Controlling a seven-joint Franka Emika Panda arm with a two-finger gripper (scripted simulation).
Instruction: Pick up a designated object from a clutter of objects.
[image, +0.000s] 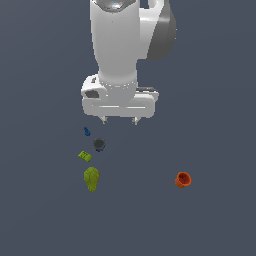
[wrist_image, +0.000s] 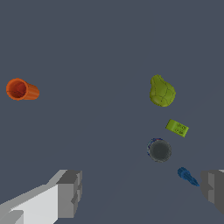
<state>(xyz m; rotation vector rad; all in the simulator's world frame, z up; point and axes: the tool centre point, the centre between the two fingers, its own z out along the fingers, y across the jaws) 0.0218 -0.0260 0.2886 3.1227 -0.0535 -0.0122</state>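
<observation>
The olive yellow-green pear-shaped lump lies on the dark floor toward the exterior view's left; it also shows in the wrist view. Near it lie a flat green block, a dark grey round thing and a blue piece. An orange cup stands upright, apart, at the exterior view's right. My gripper hangs open and empty above the floor, clear of every item.
The dark grey-blue floor runs flat in every direction. The white arm rises above the gripper at the top of the exterior view.
</observation>
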